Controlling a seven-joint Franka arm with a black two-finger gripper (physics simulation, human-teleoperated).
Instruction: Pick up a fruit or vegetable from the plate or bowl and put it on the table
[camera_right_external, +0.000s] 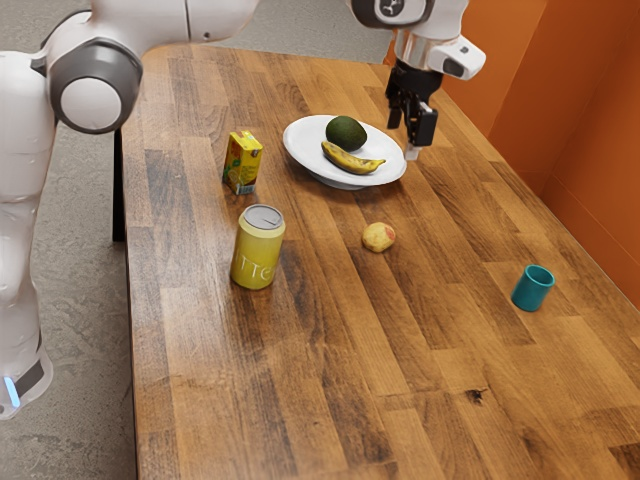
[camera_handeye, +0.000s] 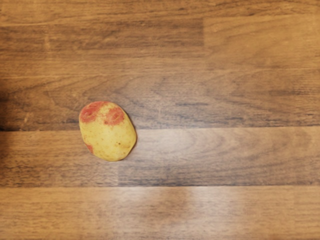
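Exterior view: a wood-plank counter (camera_right_external: 330, 370), brown and glossy, stands on a grey floor (camera_right_external: 75, 330), with orange walls (camera_right_external: 605, 120) past its edge on the exterior view's right. One white plate (camera_right_external: 302, 140) near the far end is the landmark. The white arm (camera_right_external: 215, 18) reaches over from the exterior view's left, and the gripper (camera_right_external: 403, 139) is raised beside the plate's rim, fingers (camera_right_external: 425, 127) apart. The counter's long left edge runs well apart from the plate; between them stands one upright juice carton (camera_right_external: 243, 163). Bare planks spread widely on the camera's side of the plate, beyond one upright yellow can (camera_right_external: 258, 248) and one potato (camera_right_external: 378, 237). The plate holds two things, one avocado (camera_right_external: 346, 133) and one banana (camera_right_external: 352, 160). The potato lies off the plate, on the counter, closer to the camera. One teal cup (camera_right_external: 533, 289) is farther from the plate.

Wrist view: below the gripper, the same single yellow potato with red patches rests on the planks, bare wood all around it.
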